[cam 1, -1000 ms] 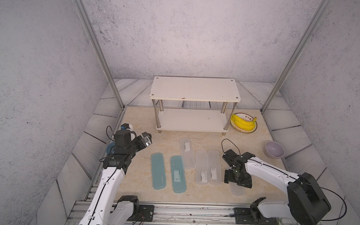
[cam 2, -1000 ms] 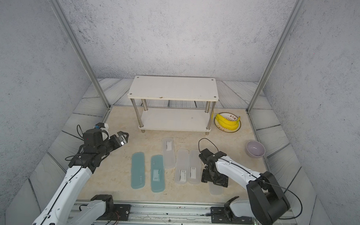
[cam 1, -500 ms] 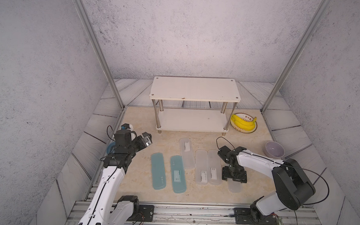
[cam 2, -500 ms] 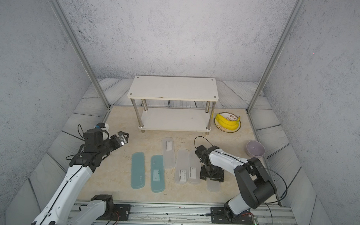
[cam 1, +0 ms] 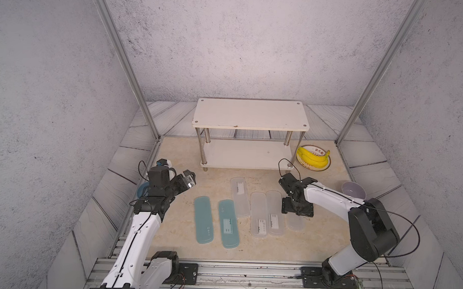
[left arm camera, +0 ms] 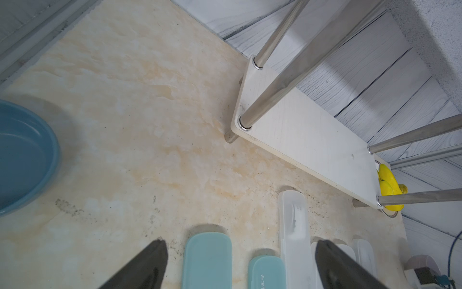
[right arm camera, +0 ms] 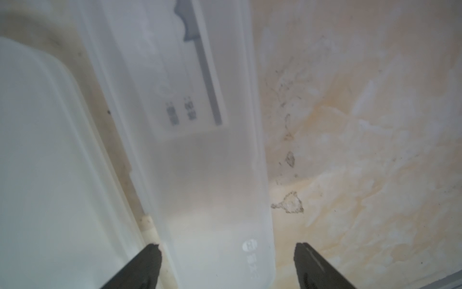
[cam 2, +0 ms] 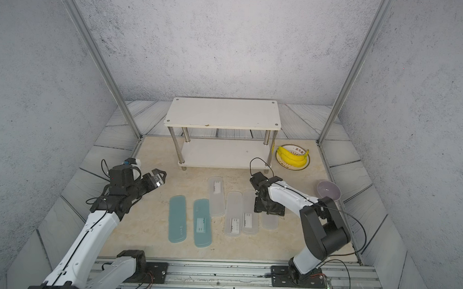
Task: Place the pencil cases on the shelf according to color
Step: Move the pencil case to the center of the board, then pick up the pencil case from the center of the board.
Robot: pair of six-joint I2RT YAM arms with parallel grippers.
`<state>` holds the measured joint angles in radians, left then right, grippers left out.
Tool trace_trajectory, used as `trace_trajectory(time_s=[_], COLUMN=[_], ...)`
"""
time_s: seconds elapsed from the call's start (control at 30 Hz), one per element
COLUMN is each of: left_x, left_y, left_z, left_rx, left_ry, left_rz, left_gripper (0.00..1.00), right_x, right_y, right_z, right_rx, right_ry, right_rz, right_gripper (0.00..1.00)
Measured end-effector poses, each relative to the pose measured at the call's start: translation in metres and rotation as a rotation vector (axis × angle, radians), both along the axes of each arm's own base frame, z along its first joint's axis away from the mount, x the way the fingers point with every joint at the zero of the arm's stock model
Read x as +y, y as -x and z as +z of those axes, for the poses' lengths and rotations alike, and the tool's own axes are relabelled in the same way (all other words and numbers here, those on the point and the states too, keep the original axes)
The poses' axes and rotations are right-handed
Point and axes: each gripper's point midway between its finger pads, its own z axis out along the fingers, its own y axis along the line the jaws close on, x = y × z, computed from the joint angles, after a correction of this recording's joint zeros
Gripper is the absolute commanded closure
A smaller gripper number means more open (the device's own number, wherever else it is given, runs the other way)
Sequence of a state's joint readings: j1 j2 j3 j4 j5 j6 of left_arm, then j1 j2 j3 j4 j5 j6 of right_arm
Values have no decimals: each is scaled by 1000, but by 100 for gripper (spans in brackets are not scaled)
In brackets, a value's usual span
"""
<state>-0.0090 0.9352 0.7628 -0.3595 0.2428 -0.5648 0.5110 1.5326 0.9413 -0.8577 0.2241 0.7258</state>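
Jaws of the right gripper point(cam 1: 297, 207) stand spread in both top views, pointing down over the robot-side end of the rightmost frosted case point(cam 1: 295, 224). Three more frosted cases point(cam 1: 259, 213) and two teal cases point(cam 1: 203, 219) lie flat beside it on the table point(cam 1: 182, 154), all in front of the shelf point(cam 1: 250, 115). The left gripper point(cam 1: 189, 178) hangs over the table's left side, near a blue bowl point(cam 1: 142, 192).

From the left wrist, its fingers point(left arm camera: 147, 267) are wide apart, nothing between them.

From the right wrist, the fingers point(right arm camera: 315, 262) straddle the rightmost frosted case without squeezing; a gap shows on one side.
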Motion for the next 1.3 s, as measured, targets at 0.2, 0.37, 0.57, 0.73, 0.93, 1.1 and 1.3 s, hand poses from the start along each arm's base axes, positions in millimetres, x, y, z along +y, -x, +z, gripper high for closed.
trace_trajectory(time_s=[0.2, 0.37, 0.57, 0.73, 0.93, 1.1, 1.3], left_x=[-2, -3, -3, -3, -3, -3, -3], left_y=[0, 0, 1, 0, 0, 0, 0], left_z=[0, 1, 2, 3, 3, 3, 2], left_rx=[-1, -1, -4, -8, -8, -8, -7], left_ry=[8, 9, 10, 12, 13, 13, 16], left_rz=[-10, -12, -12, -11, -10, -10, -8], left_gripper=[1, 1, 1, 1, 1, 1, 1], right_x=[-5, -1, 1, 3, 2, 2, 1], right_y=[24, 25, 33, 37, 38, 37, 36], right_z=[-10, -17, -26, -31, -33, -34, -33], right_rx=[5, 1, 2, 12, 10, 1, -13], right_ry=[-46, -74, -113, -124, -116, -102, -86], right_rz=[18, 28, 34, 33, 25, 21, 27], right_gripper=[8, 5, 4, 4, 8, 18, 44])
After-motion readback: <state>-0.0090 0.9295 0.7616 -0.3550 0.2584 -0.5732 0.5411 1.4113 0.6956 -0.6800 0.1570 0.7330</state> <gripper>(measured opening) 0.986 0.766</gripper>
